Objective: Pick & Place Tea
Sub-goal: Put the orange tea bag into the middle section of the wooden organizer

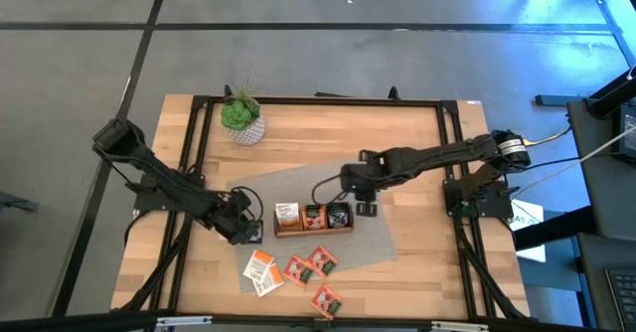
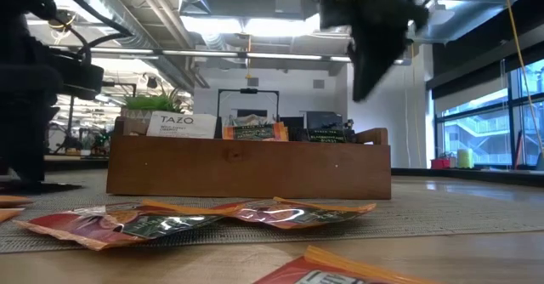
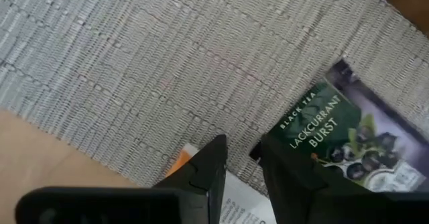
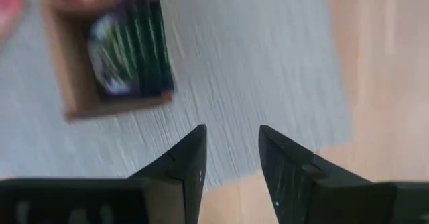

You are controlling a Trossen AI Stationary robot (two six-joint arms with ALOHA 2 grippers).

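The wooden tray [image 1: 314, 219] lies on a grey mat [image 1: 260, 188], with white, orange and dark sachets standing in its three compartments. Loose red and white-orange sachets [image 1: 298, 270] lie flat on the table's near side, and several show in the low view [image 2: 195, 218]. My left gripper [image 1: 246, 231] is low at the mat's left edge, left of the tray, and open by a narrow gap [image 3: 242, 150]. A dark "Blackcurrant Burst" sachet [image 3: 338, 140] lies right by one fingertip. My right gripper [image 1: 366, 209] is open [image 4: 233, 133], above the mat off the tray's right end [image 4: 127, 49]. My left gripper has one fingertip [image 3: 268, 158] at the dark sachet's corner [image 3: 263, 145]. I cannot tell whether it touches the sachet. The gap between the fingers holds nothing, and a white-orange sachet [image 3: 234, 200] shows through it.
A small green plant in a white pot [image 1: 241, 116] stands at the table's far left. Black frame rails [image 1: 452, 153] run along the table's edges. Bare wood lies right of the mat [image 4: 375, 70] and near the far edge.
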